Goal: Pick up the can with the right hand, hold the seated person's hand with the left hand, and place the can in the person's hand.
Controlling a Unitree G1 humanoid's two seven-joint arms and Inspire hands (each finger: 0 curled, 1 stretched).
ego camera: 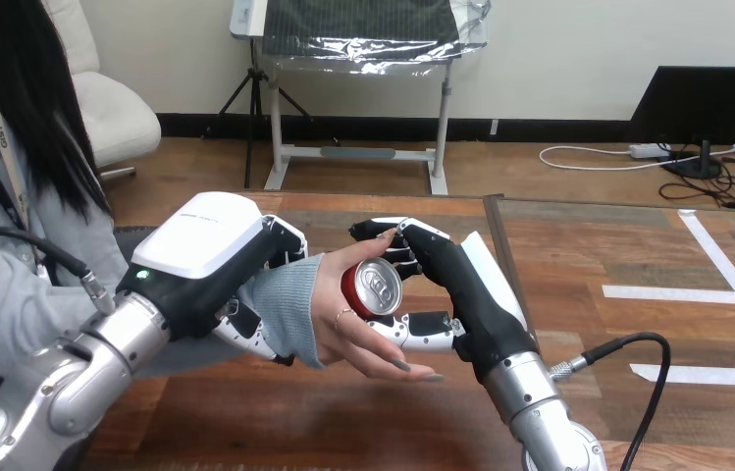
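The can [373, 286] is up off the worktop [343, 422], sandwiched between the person's hand [348, 329] and the right robot hand [446, 280]. The right robot hand has its fingers curled over the top and its thumb underneath, so it's pinching the can. The person's hand cups it from the left too. The left robot hand [211, 260] is wrapped round the person's wrist, fingers curled under the sleeve.

Most of can [373, 287] in front of person's hand [355, 329]

The can [371, 287] lies in the person's hand [341, 316], with the left hand [211, 265] round the wrist [285, 299] at left and the right hand [461, 285] round the can at right.
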